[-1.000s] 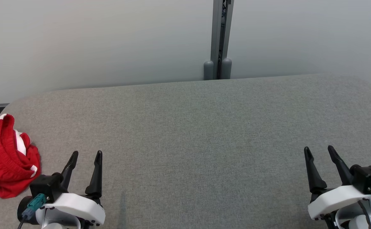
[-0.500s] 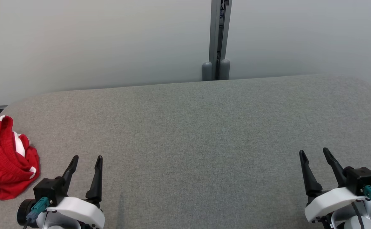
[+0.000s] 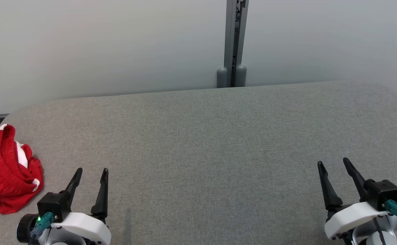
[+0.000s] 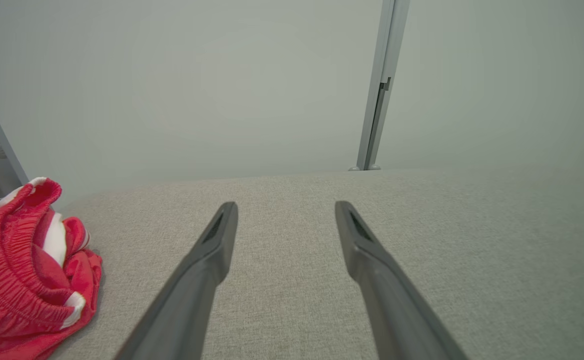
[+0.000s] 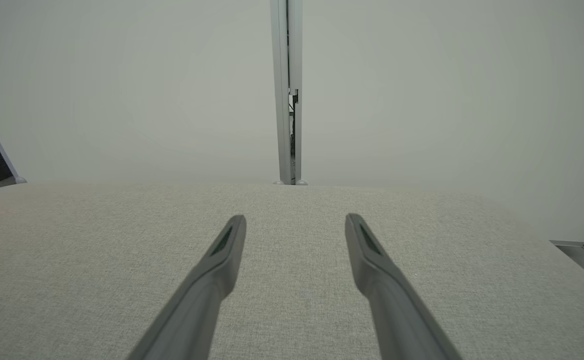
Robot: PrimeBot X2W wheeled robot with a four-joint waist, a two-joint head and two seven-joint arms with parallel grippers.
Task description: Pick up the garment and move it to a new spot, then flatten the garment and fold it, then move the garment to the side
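Note:
The garment is a crumpled red piece with white trim and an elastic waistband, bunched at the table's left edge; the left wrist view has the garment at its lower left. My left gripper stands open just right of it, apart from the cloth, nothing between its fingers. That same left gripper points across bare grey fabric. Far over at the lower right my right gripper is open and empty too. In its own view the right gripper hovers over the table top.
The grey fabric-covered table has rounded far corners. Behind it stands a pale wall with a vertical grey metal post. The table's left edge runs close beside the garment, and its right edge drops off near the right arm.
Both grippers have barely moved, staying open. The whole picture has shifted a little, so the camera moved. The garment lies as before.

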